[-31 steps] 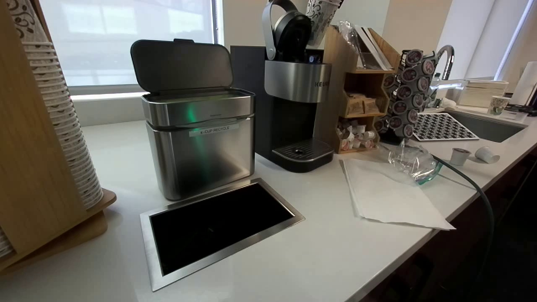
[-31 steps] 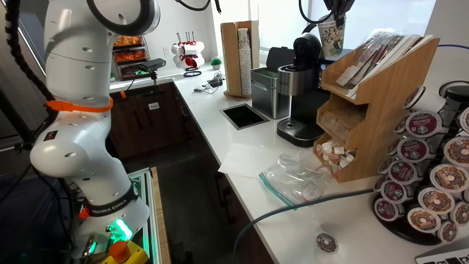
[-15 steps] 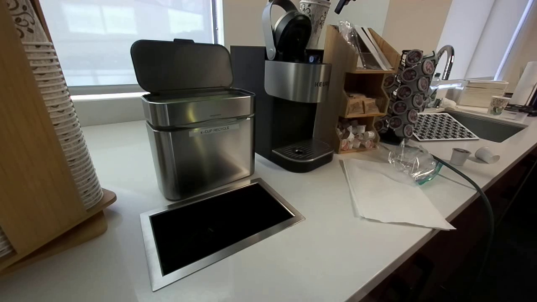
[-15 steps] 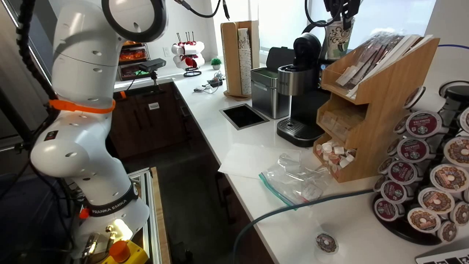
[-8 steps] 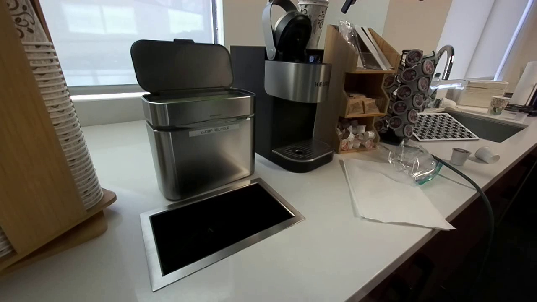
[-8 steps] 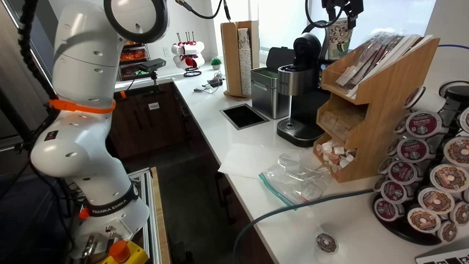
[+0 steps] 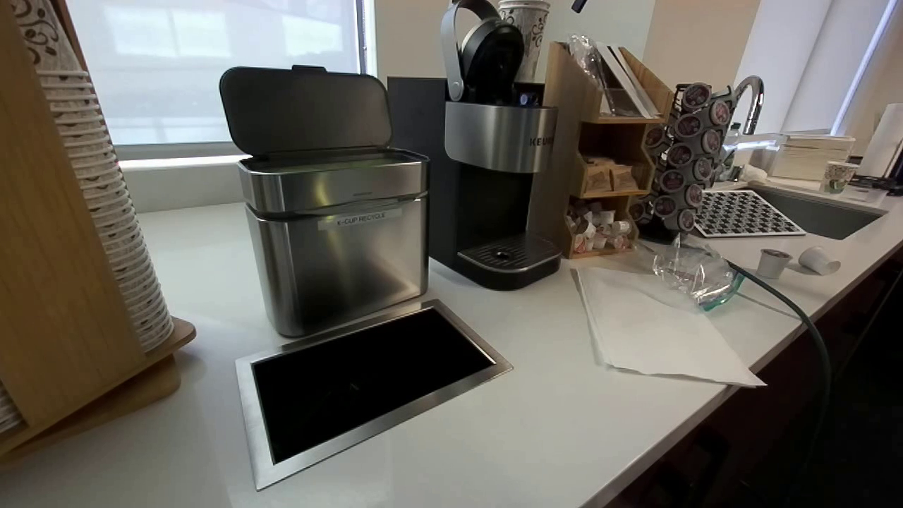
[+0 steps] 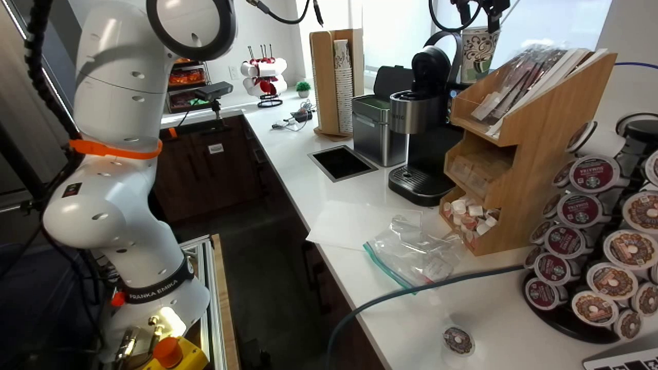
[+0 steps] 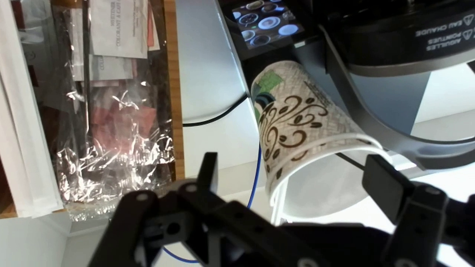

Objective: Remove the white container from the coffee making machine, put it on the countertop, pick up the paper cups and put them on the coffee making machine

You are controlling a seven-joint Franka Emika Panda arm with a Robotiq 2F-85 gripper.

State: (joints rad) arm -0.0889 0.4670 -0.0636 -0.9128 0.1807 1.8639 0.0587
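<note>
The paper cups (image 9: 297,118), nested with two rims showing, stand on top of the coffee making machine (image 7: 501,137), beside its touch screen. They have a brown swirl and green print. In an exterior view the cups (image 8: 478,54) rise behind the machine's raised head. My gripper (image 9: 293,167) is open, its fingers apart on either side of the rim, with a gap at the left finger; whether the right one touches, I cannot tell. In an exterior view the gripper (image 8: 479,19) hangs just above the cups. Below spreads the white countertop (image 7: 536,416). Which thing is the white container, I cannot tell.
A steel bin (image 7: 346,247) with raised lid stands beside the machine, behind a framed opening (image 7: 381,374). Close on the other side is a wooden organizer (image 8: 540,164), then a pod carousel (image 8: 586,246). A plastic bag (image 8: 411,252), paper (image 8: 349,226) and cable (image 8: 390,298) lie in front.
The cups were tilted in the gripper's hold, then came down onto the machine. The fingers have since spread, letting go, and the gripper has risen a little; the cups shifted slightly.
</note>
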